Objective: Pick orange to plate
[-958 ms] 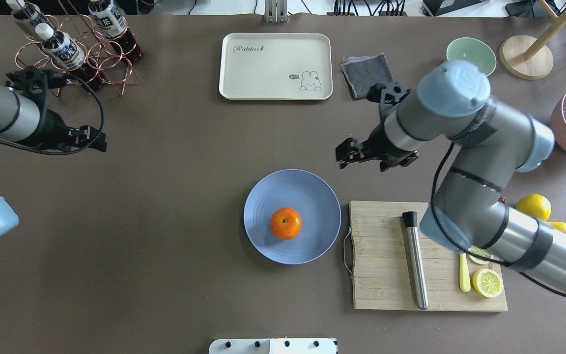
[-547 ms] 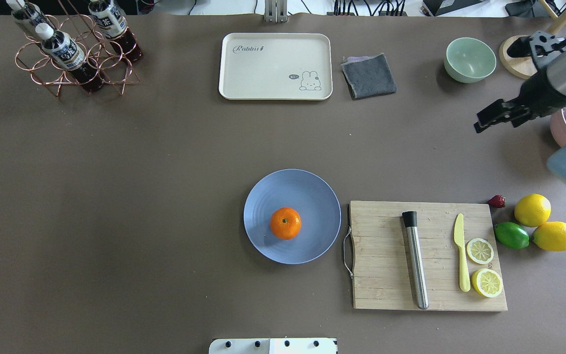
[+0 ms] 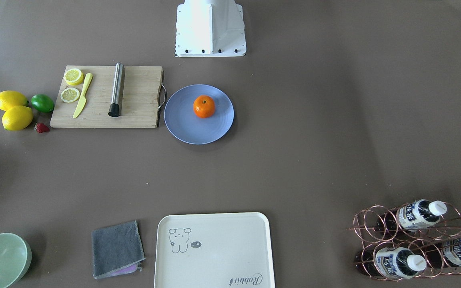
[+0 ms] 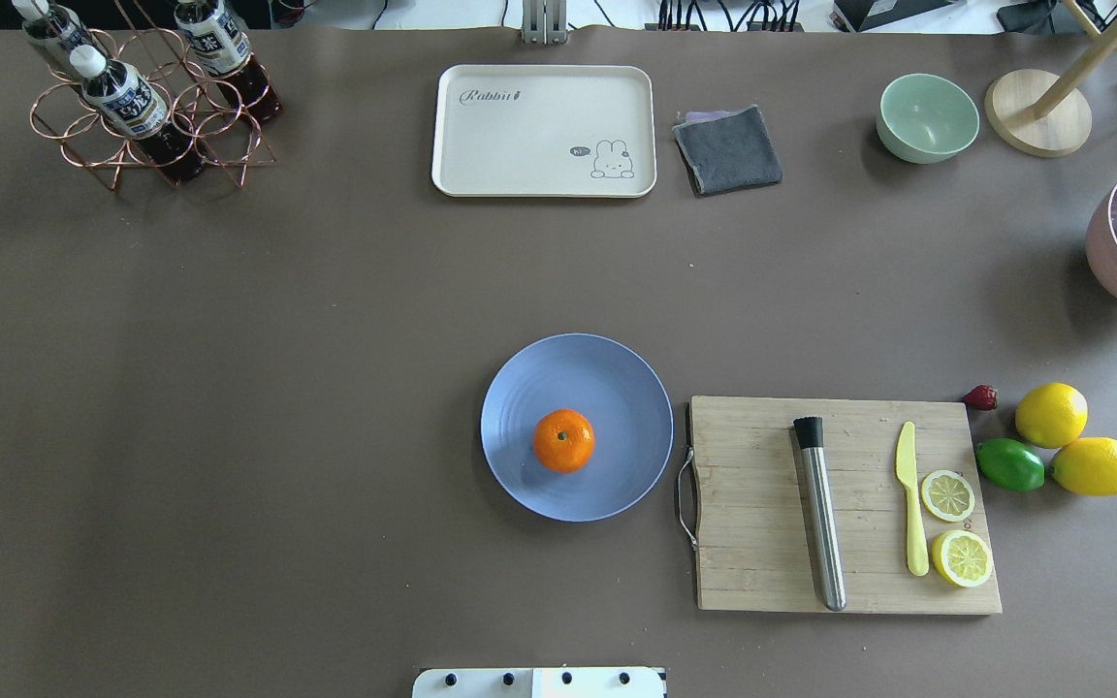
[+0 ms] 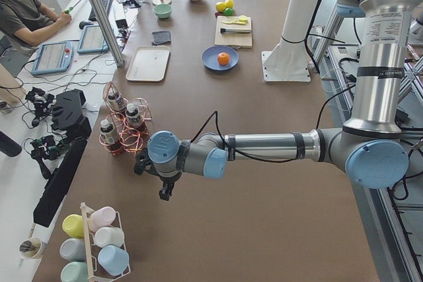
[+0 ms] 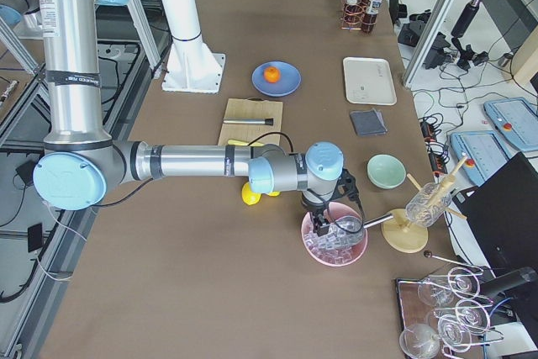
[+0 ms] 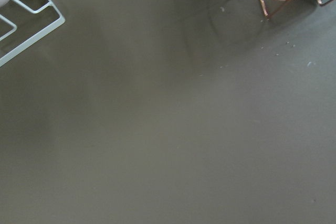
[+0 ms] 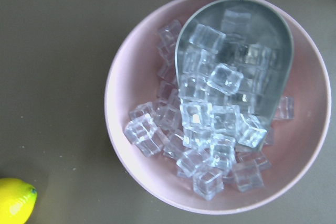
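Observation:
The orange (image 4: 563,440) sits on the light-blue plate (image 4: 617,378), a little left of its centre, with nothing touching it. The front-facing view shows the same orange (image 3: 204,106) on the plate (image 3: 182,124). Neither arm appears in the overhead or front-facing views. My left gripper (image 5: 165,193) shows only in the exterior left view, well above the table's left end near the bottle rack. My right gripper (image 6: 320,224) shows only in the exterior right view, above the pink ice bowl. I cannot tell whether either is open or shut.
A cutting board (image 4: 762,543) with a steel muddler (image 4: 820,514), a yellow knife and lemon slices lies right of the plate. Beyond it are two lemons (image 4: 1051,414), a lime (image 4: 1009,464) and a strawberry. At the back stand a cream tray (image 4: 544,131), a grey cloth, a green bowl (image 4: 927,116) and a bottle rack (image 4: 146,107). The pink ice bowl (image 8: 126,129) holds a scoop.
The right arm has swung from beside the plate out past the overhead view's right edge. The left arm has withdrawn past its left edge. The orange has stayed on the plate.

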Controlling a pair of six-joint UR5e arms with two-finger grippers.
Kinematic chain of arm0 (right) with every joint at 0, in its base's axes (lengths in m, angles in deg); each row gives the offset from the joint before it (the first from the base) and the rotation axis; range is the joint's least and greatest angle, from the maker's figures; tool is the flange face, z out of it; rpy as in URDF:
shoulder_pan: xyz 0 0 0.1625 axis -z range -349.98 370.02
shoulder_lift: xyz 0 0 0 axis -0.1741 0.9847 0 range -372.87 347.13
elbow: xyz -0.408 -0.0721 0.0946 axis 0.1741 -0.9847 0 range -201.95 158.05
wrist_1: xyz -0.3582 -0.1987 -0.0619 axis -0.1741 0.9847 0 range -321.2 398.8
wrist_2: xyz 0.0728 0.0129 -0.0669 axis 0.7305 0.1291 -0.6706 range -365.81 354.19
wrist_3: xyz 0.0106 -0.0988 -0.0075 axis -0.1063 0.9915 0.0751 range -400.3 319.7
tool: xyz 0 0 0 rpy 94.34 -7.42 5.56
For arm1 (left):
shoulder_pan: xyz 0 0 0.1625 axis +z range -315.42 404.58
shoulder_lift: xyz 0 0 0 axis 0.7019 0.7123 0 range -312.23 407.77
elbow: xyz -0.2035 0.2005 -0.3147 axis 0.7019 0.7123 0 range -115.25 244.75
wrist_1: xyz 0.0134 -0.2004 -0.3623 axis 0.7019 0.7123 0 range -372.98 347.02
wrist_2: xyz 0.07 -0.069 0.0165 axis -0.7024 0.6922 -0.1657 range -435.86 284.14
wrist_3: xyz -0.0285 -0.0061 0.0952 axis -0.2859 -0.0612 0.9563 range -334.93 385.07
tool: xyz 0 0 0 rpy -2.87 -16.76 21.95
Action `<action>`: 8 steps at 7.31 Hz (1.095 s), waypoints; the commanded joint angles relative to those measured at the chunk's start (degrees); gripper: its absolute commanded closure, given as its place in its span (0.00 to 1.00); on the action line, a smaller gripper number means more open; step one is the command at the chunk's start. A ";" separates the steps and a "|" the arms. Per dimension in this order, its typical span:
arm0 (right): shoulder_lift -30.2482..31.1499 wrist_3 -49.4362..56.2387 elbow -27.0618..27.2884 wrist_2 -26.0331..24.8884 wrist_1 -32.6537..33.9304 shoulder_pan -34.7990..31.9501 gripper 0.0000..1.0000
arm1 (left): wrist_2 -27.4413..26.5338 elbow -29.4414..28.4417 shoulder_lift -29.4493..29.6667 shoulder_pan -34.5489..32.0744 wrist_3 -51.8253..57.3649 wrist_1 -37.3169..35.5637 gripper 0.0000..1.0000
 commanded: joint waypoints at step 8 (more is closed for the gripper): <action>0.14 5.95 -1.45 -0.19 6.13 -6.28 0.00 | 0.35 -0.24 -0.07 -0.46 -0.21 0.17 0.04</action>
